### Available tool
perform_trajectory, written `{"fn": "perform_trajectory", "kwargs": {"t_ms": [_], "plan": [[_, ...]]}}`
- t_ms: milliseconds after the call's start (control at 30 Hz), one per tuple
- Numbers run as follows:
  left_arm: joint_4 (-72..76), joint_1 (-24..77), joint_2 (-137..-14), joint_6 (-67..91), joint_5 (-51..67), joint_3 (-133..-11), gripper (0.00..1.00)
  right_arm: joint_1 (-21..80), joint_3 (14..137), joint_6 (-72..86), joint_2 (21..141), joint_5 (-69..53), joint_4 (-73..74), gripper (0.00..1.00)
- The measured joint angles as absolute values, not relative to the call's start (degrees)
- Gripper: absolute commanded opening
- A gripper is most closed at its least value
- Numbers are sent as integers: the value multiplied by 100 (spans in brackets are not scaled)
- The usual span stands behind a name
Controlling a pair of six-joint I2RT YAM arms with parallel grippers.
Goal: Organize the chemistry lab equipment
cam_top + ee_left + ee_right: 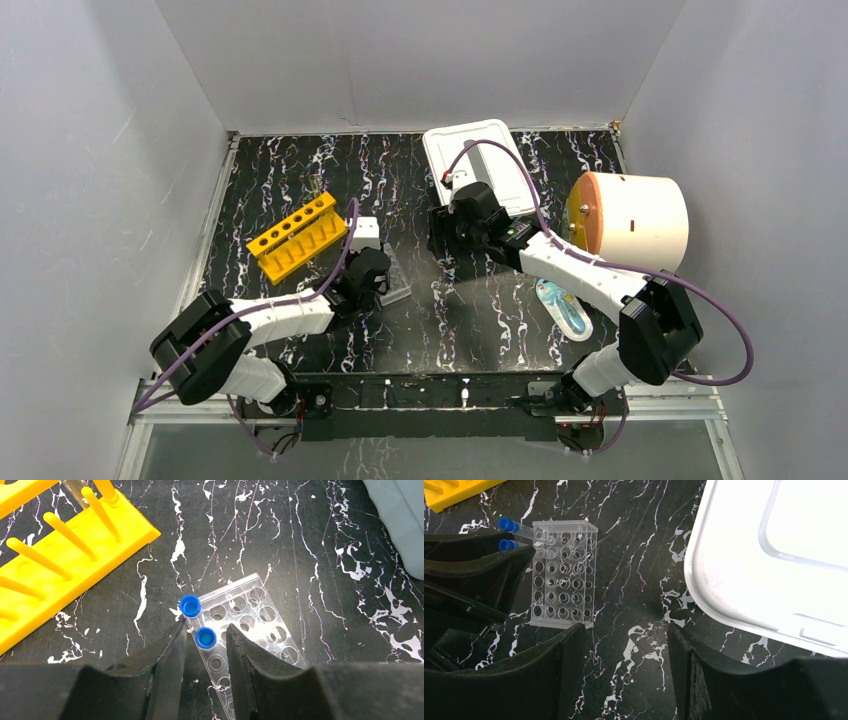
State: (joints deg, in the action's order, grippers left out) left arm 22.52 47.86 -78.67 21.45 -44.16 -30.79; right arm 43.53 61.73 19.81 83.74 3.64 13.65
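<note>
A clear well plate (pixel 250 615) lies on the black marbled table and also shows in the right wrist view (pixel 564 575). Two blue-capped tubes stand in its edge holes, one further out (pixel 190 605) and one nearer (pixel 205 638). My left gripper (pixel 205 640) is open, its fingers on either side of the nearer tube with small gaps. The yellow-orange rack (pixel 297 237) lies just to the left (pixel 60 560). My right gripper (pixel 626 645) is open and empty above bare table, right of the well plate. Beaker, tubing and forceps are out of view.
A white tray (pixel 480 165) lies at the back centre, its rim close to my right gripper (pixel 734 595). A white cylinder with an orange face (pixel 630 220) stands at the right. A clear packet with blue contents (pixel 565 308) lies under the right arm.
</note>
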Motion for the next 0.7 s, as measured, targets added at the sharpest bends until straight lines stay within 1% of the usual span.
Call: {"fn": "perform_trajectory", "kwargs": {"t_ms": [233, 400, 533, 600, 633, 700], "plan": [[2058, 4786, -7397, 2167, -4458, -3096, 49, 4351, 6173, 1984, 8374, 340, 1365, 69], [1601, 4786, -6965, 2169, -4451, -3524, 59, 4351, 6176, 1977, 8374, 279, 1363, 70], [980, 4786, -6720, 2213, -4447, -4160, 74, 4353, 6248, 1946, 8374, 189, 1363, 71], [519, 4786, -6591, 2244, -4403, -4517, 95, 4353, 6289, 1929, 8374, 148, 1358, 73], [255, 4786, -6519, 2255, -4346, -4700, 98, 4353, 6302, 1925, 8372, 148, 1358, 76], [-377, 4786, -6289, 2314, -4150, -5127, 98, 4353, 6355, 1920, 8368, 158, 1382, 82]]}}
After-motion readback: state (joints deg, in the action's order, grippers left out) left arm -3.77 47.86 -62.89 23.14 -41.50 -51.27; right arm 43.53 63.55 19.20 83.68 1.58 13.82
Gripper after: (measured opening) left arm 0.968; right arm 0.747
